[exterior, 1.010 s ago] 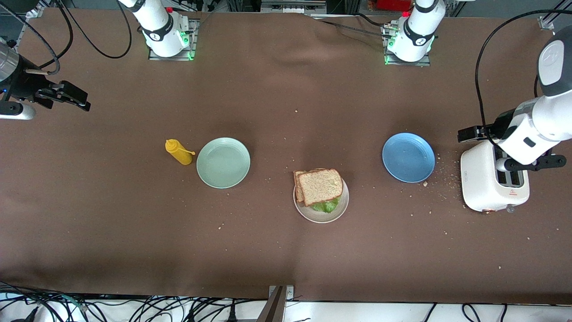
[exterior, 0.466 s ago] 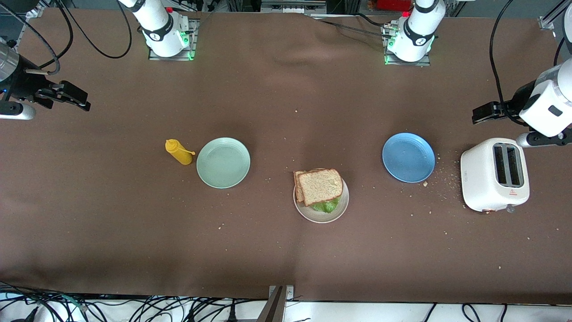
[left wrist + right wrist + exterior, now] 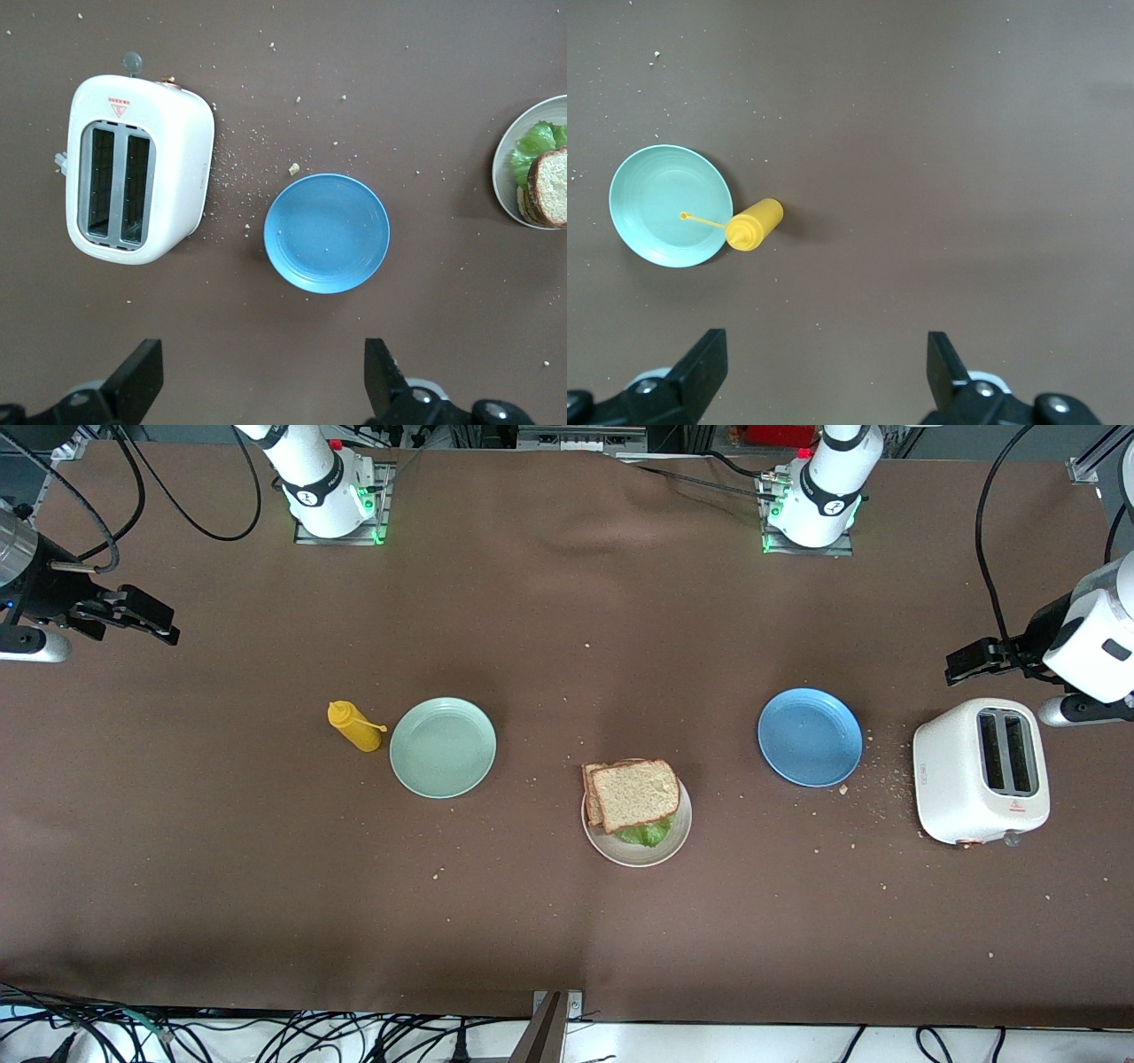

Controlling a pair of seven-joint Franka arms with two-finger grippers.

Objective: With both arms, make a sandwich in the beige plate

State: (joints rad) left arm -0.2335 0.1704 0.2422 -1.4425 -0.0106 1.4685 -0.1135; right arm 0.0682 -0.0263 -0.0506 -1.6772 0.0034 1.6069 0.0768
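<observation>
While sandwich [image 3: 634, 795] fills beige plate [image 3: 673, 845], blue plate [image 3: 810, 737] bare

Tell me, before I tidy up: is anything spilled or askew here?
Crumbs lie scattered on the cloth between the blue plate and the toaster. The sandwich's top slice sits skewed, overhanging the beige plate.

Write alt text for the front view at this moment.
A finished sandwich sits on the beige plate mid-table, between an empty mint-green plate and blue plate. Left tool hovers open above the toaster; right tool waits open.
</observation>
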